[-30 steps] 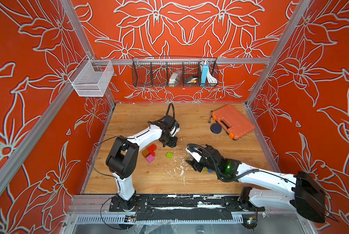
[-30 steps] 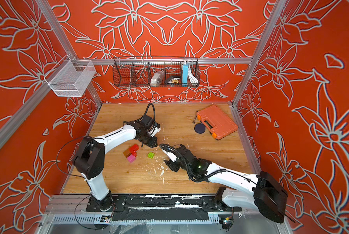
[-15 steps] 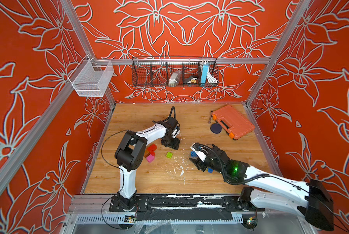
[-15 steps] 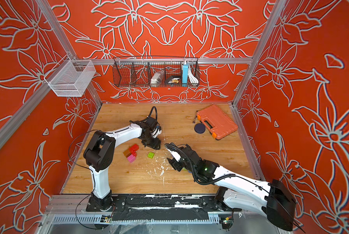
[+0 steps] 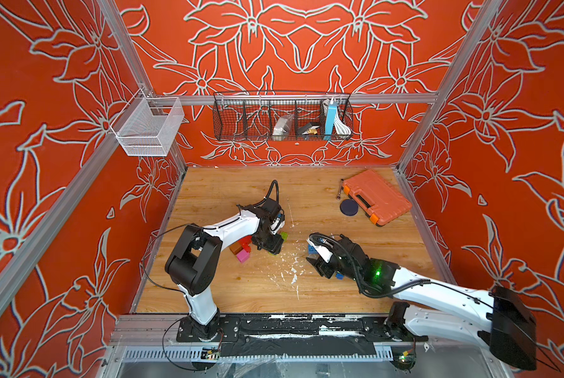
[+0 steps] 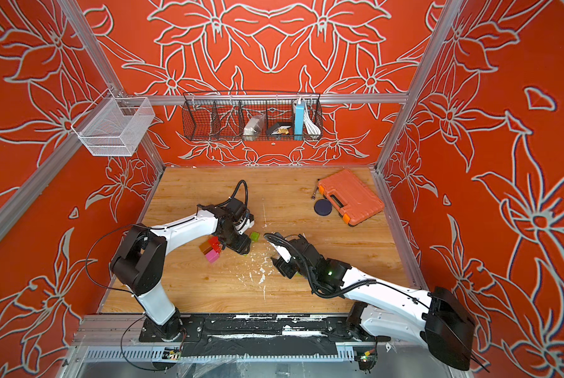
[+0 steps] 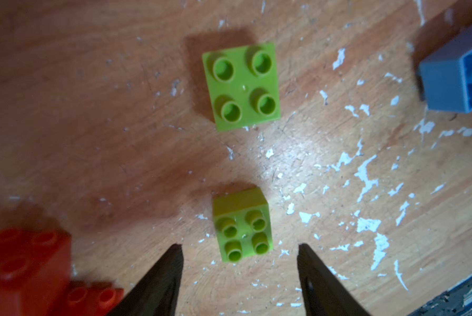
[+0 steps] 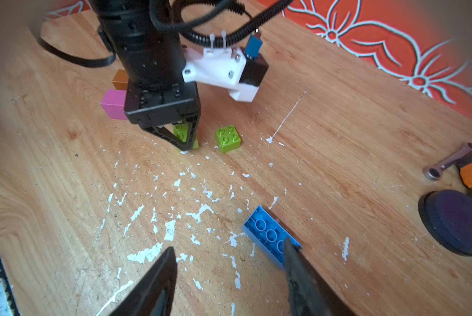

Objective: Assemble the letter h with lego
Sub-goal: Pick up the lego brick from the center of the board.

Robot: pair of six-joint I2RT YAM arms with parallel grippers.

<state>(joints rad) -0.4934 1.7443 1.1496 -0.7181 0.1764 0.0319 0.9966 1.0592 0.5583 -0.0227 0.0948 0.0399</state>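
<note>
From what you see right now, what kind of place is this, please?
Probably a robot test cell, not a home or workshop. An aluminium frame carries printed floral walls around a wooden table; a left arm and a right arm are mounted at its front edge.

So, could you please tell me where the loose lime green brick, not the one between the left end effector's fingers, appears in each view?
Top view: loose lime brick beside the left end effector, toward the orange case.
Top view: loose lime brick, same place.
Left wrist: loose lime brick beyond the second lime brick, which the open fingers flank.
Right wrist: loose lime brick beside the left end effector.
Shared landmark: the left end effector.
</note>
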